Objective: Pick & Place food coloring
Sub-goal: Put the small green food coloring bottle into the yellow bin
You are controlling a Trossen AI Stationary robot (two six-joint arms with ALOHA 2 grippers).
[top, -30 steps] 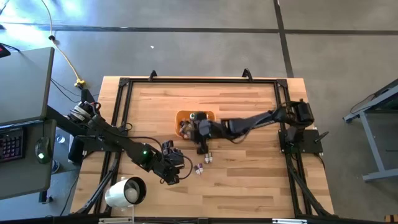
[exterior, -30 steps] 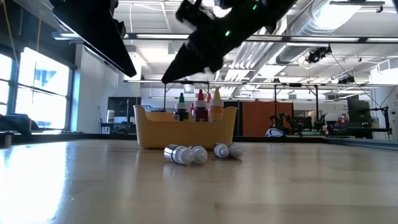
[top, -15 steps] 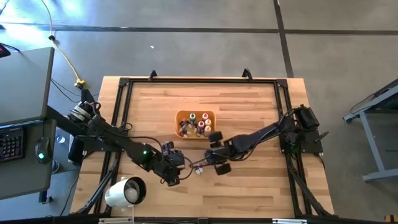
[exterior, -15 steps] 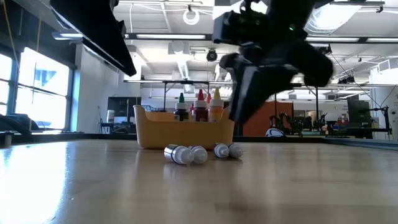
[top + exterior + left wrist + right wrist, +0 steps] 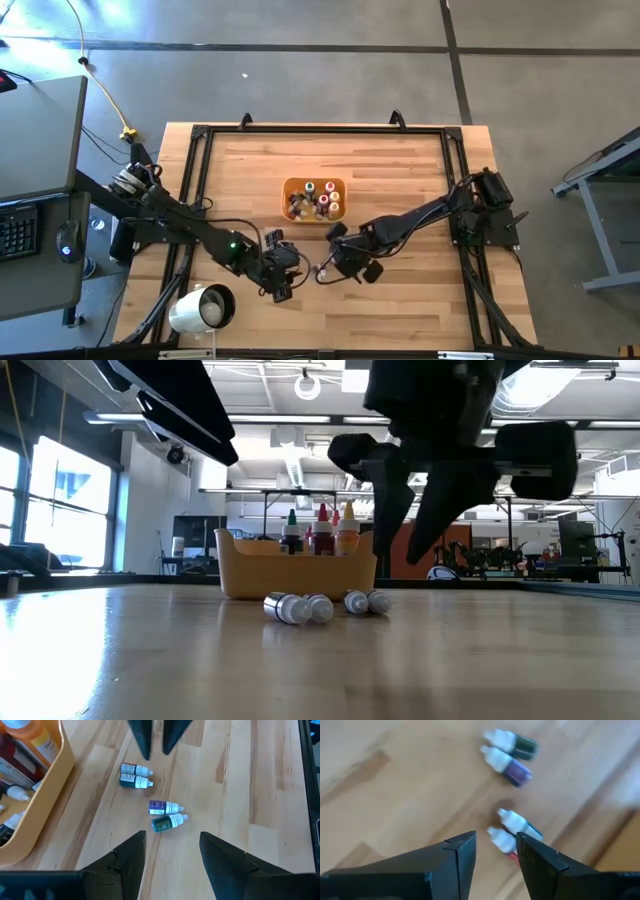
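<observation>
Four small food coloring bottles with pale caps lie on their sides on the wooden table, near the orange tray [image 5: 314, 199]: a dark pair [image 5: 135, 775], a purple one [image 5: 162, 807] and a green one [image 5: 167, 823]. In the low view they lie in a row [image 5: 318, 607]. More bottles [image 5: 322, 530] stand upright inside the tray. My right gripper [image 5: 496, 845] is open and hovers above the loose bottles, fingers pointing down [image 5: 398, 555]. My left gripper [image 5: 172, 850] is open, held above the table to their left [image 5: 285, 270].
A white open-ended cylinder is over the table's near left corner. A black frame [image 5: 200, 130] runs around the table's left, far and right edges. Bare wood [image 5: 400, 310] lies between the bottles and the near edge.
My right gripper has moved from above the orange tray toward the near edge and come down over the loose bottles on the table. The bottles have stayed where they lay.
</observation>
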